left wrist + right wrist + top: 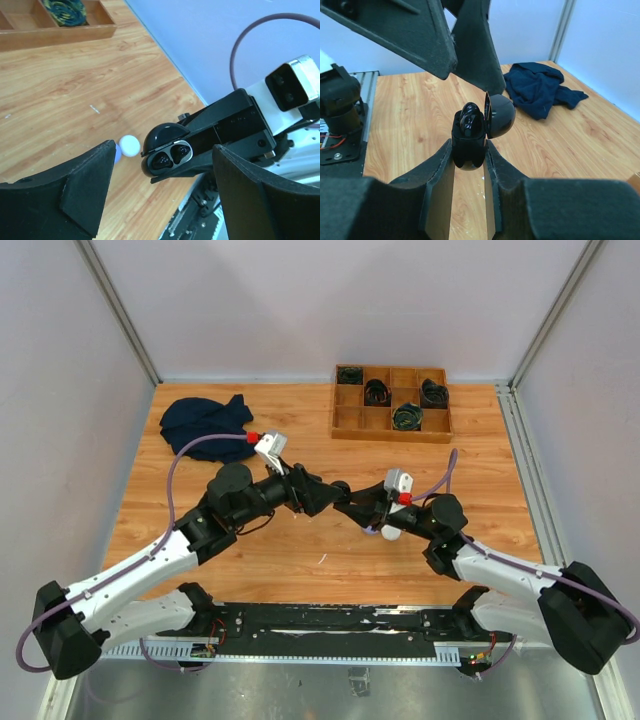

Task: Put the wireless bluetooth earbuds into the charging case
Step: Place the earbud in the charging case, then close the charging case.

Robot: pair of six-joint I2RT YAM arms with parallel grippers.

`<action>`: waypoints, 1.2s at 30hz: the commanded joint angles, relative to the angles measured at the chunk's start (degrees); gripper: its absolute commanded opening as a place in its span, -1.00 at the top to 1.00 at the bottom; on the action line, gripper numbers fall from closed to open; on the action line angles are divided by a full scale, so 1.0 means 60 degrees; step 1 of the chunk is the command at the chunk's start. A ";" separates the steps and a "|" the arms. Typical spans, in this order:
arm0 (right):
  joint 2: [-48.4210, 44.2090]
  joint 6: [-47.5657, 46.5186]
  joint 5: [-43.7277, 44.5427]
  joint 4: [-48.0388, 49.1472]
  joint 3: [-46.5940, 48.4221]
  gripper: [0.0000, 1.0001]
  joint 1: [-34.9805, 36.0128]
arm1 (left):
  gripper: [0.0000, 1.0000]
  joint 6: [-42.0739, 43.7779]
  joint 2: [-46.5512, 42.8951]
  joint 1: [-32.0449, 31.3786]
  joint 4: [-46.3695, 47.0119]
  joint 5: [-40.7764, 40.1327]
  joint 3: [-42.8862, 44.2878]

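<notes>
Right wrist camera has the black charging case (468, 154) dead centre, standing upright and pinched at its lower body between the two fingers (440, 170) of my right gripper (468, 147), which is closed snugly on it from both sides. Its domed lid (501, 116) is swung open to one side. From my left wrist camera I look straight into the open face of the case: two black earbuds (170, 156) sit side by side in their wells, with the lid rising behind them.

My left gripper (165, 150) is spread wide and holds nothing. It hangs close over the case, a finger on either side of it and apart from it. In the top view the two grippers meet nose to nose above the middle of the wooden table (300, 555).

Just beyond the case, a small white round piece (130, 146) lies on the table, with a pale purple bit (117, 153) touching it and mostly hidden behind my left finger; I cannot tell what either is. At the far right stands a wooden compartment tray (392, 436) with coiled black cables (376, 392) in some cells, and a crumpled dark blue cloth (205, 422) lies at the far left
</notes>
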 commanded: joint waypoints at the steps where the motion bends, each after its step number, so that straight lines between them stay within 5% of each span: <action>1: 0.0196 0.0521 -0.0852 0.0209 0.0539 0.91 -0.0155 | -0.66 -0.0655 0.0186 0.0581 0.0573 0.2336 0.0100; 11: 0.0739 0.1489 -0.1722 0.1123 0.0720 0.90 -0.0362 | -0.61 -0.1686 0.0701 0.1254 0.2108 0.4436 -0.0303; 26: 0.1613 0.2757 -0.2756 0.1807 0.0546 0.90 -0.0834 | -0.52 -0.1838 0.0283 0.1515 0.3202 0.4966 -0.0685; 31: 0.1351 0.2899 -0.2465 0.0853 0.0464 0.89 -0.0944 | -0.54 -0.1126 -0.0210 0.1616 0.1719 0.3910 -0.0402; 36: 0.0620 0.2590 -0.1795 -0.2003 0.0515 0.89 -0.1245 | -0.61 0.0282 -0.1080 0.1675 -0.1336 0.0998 0.0159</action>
